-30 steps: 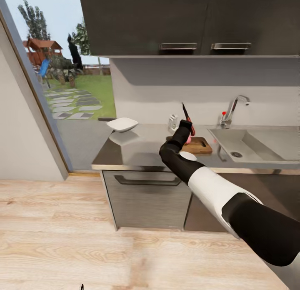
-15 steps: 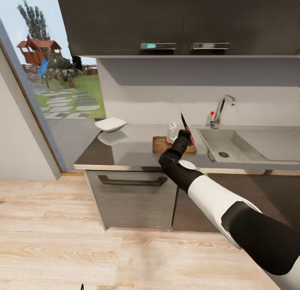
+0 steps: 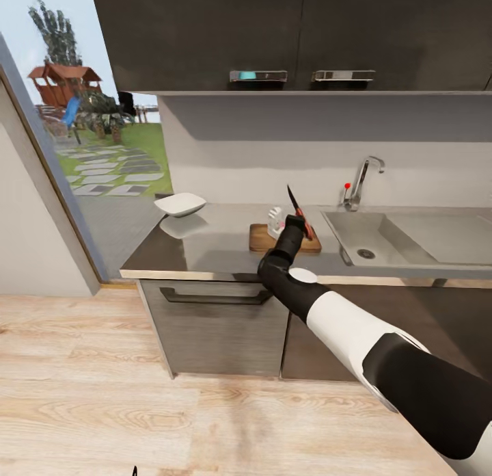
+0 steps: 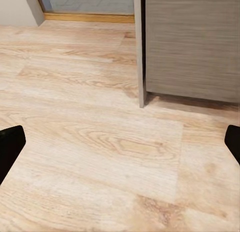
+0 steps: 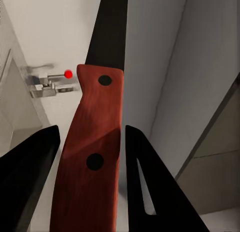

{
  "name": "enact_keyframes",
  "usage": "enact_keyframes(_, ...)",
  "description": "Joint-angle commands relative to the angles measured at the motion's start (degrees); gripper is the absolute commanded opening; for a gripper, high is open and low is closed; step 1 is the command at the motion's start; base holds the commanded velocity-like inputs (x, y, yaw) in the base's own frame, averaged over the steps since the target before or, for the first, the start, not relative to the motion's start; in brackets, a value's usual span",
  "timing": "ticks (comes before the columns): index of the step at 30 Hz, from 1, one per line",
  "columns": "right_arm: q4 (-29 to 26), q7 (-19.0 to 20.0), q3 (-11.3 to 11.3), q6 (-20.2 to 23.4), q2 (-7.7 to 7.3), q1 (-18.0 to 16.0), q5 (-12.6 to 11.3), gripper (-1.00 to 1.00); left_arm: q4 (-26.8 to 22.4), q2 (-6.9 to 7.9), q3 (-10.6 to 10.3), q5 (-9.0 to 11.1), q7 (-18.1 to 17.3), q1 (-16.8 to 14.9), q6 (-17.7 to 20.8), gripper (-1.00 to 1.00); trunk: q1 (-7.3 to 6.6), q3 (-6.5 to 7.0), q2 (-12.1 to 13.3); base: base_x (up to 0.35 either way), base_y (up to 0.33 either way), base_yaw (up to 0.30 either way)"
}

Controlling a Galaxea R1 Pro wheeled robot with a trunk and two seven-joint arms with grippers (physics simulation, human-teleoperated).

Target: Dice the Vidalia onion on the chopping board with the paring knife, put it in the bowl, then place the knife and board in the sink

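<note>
R gripper (image 3: 298, 221) clamps paring knife (image 3: 298, 211) blade-up over chopping board (image 3: 263, 239), L gripper (image 4: 120, 142) spread empty above floor; dicing step, next lower blade to board.

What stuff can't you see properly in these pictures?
- The chopping board: in the head view the right arm covers its middle, so whether any onion lies there is unclear.
- The small white part of the right gripper: too small to name.
- The paring knife: in the right wrist view its blade tip is cut off by the picture edge.
- The bowl: its inside is too far away to check.
</note>
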Motion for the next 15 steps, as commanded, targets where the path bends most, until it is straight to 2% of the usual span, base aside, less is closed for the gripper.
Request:
enact_keyframes(1, 0.1, -0.3, 0.3, 0.2, 0.0, -0.1, -0.4, -1.0, 0.2, -0.01, -0.1, 0.3, -0.1, -0.1, -0.3, 1.0, 0.0, -0.06, 0.0, 0.0, 0.0, 0.0)
enact_keyframes(15, 0.1, -0.3, 0.4, -2.0, 0.0, 2.8, -0.4, -1.0, 0.2, -0.02, -0.1, 0.3, -0.1, -0.1, -0.3, 1.0, 0.0, -0.06, 0.0, 0.0, 0.0, 0.0)
